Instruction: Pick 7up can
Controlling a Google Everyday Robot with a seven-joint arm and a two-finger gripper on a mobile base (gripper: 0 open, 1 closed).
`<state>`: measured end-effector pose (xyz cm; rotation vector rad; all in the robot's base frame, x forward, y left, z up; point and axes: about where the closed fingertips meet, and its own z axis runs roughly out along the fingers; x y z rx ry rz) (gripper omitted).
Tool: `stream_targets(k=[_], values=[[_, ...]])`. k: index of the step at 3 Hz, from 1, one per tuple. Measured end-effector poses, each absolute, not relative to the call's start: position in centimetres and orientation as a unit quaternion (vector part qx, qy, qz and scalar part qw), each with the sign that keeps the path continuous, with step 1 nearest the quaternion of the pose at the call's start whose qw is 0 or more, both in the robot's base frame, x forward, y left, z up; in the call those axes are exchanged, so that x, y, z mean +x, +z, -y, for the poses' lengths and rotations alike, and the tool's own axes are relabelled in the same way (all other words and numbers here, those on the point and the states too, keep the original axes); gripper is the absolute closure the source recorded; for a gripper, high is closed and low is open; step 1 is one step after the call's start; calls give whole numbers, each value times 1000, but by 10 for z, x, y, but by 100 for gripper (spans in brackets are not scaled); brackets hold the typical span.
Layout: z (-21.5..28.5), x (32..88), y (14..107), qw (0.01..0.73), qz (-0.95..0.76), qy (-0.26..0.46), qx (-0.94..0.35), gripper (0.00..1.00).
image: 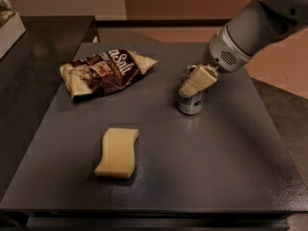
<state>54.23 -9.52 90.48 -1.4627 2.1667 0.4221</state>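
Observation:
The 7up can (pixel 191 103) stands upright on the dark table (pixel 216 167), right of centre; it is silver-grey with faint green print. My gripper (pixel 196 82) comes in from the upper right on a grey arm and sits right at the can's upper half, covering part of its top and its front. The can's base rests on the table.
A brown crinkled snack bag (pixel 107 71) lies at the back left of the table. A pale yellow sponge (pixel 117 152) lies at the front left. A white box (pixel 8 25) stands on the side counter at the far left. The table's right edge is close to the arm.

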Motion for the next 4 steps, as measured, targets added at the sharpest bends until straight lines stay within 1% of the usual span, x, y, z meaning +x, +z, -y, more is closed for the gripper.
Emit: stream_targets(k=[2,3,4], values=[[85,546,933,260,-775,157,-554,88],[72,554,962,267,-758,163,-572,100],[60,564,992,272,-743,169,-588,100]])
